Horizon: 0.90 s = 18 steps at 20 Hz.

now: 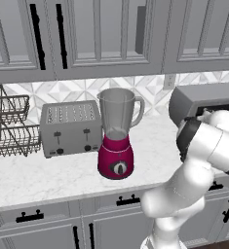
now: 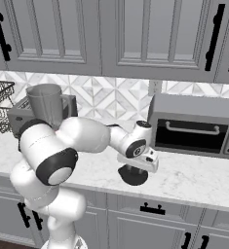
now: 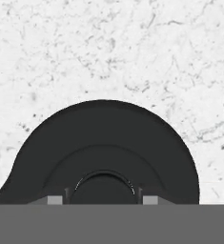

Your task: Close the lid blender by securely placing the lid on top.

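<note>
The blender stands on the counter beside the toaster, with its magenta base, round dial and clear grey jar, and the jar's rim is uncovered. The lid, a flat round black cap, lies on the counter to the left of the toaster oven. In the hand view the lid fills the lower half, its raised centre knob at the bottom. My gripper is down on the lid, pointing straight at the counter. It is open, with its fingertips on either side of the knob and close to it.
A silver toaster stands left of the blender, and a wire rack is at the far left. The toaster oven stands right of the lid. Wall cabinets hang overhead. My arm's elbow bulks in front of the blender and toaster in the right view.
</note>
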Tool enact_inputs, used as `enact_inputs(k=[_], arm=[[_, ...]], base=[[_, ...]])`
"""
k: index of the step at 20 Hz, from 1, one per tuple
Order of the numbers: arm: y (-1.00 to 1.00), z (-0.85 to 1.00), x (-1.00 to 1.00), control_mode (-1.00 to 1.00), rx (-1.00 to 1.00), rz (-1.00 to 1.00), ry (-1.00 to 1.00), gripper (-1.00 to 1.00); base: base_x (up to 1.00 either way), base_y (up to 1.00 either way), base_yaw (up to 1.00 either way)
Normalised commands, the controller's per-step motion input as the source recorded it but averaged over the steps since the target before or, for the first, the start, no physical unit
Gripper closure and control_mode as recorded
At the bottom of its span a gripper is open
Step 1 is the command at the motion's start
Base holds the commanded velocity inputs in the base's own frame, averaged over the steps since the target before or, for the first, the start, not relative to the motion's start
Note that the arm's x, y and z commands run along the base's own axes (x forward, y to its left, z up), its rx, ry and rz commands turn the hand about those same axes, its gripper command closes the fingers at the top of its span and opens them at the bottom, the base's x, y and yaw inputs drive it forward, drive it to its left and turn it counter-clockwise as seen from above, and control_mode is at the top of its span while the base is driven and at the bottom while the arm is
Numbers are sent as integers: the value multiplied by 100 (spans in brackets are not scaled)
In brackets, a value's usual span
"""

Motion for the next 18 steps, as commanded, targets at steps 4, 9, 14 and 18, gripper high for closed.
enact_inputs(k=[4,9,14,18], arm=[[25,96,-41,-100,0,0,0,100],[40,100,-33,-100,0,0,0,100],[44,100,-38,-100,0,0,-3,100],[37,100,-36,-100,0,0,-9,100]], base=[[0,0,0],[0,0,0],[0,0,0],[0,0,0]])
